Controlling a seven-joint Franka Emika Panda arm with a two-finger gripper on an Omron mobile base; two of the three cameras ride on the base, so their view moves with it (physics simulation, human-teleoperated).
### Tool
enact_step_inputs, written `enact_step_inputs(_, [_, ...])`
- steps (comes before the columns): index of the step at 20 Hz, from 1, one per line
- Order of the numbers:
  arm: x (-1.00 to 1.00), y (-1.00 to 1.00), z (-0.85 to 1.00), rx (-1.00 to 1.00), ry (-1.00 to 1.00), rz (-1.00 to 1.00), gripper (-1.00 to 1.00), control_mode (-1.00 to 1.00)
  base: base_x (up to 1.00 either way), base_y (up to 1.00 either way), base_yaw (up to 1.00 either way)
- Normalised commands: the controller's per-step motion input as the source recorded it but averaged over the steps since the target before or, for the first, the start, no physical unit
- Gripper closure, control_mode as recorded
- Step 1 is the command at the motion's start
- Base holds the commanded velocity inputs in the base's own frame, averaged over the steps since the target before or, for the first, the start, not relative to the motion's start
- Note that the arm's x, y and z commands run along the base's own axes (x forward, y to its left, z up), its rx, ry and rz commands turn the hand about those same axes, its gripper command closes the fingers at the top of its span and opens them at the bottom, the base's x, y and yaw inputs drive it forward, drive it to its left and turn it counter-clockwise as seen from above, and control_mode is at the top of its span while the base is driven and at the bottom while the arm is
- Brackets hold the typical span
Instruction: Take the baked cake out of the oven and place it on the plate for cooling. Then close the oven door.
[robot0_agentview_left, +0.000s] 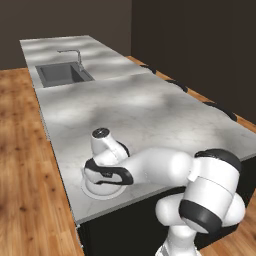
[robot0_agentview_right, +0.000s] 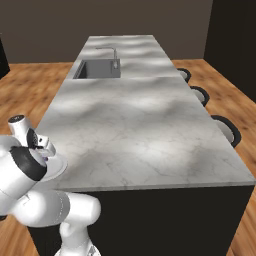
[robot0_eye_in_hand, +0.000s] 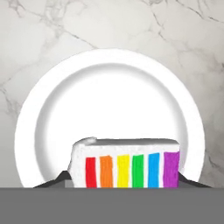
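Marble tabletop (robot0_agentview_left: 150, 110) carries white plate (robot0_eye_in_hand: 109, 74). End effector (robot0_eye_in_hand: 124, 186) clamps rainbow cake slice (robot0_eye_in_hand: 129, 164) over plate's 6 o'clock rim. Advise shifting toward plate centre, lowering gently, then releasing.

No text, label or number can be read anywhere.

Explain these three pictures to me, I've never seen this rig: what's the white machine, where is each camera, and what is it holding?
The white machine is a robot arm on a driving base, at a marble counter with a sink. Two pictures come from base cameras behind the arm, left and right. The third looks along the hand: its fingertips grip a slice of cake with rainbow layers, above a white plate near the counter's edge. Whether the cake touches the plate, I cannot tell.
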Motion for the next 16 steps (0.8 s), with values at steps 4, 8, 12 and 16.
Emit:
enact_step_inputs(4, [-0.02,-0.07,-0.26,0.0,-0.04,0.09,1.0,-1.0,0.0,0.0,0.0])
enact_step_inputs(8, [0.0,-0.05,-0.19,0.04,-0.01,0.09,1.0,-1.0,0.0,0.0,0.0])
enact_step_inputs(12, [0.07,-0.06,-0.1,0.07,0.0,0.1,1.0,-1.0,0.0,0.0,0.0])
enact_step_inputs(16, [0.1,0.0,-0.06,0.03,0.0,0.09,1.0,-1.0,0.0,0.0,0.0])
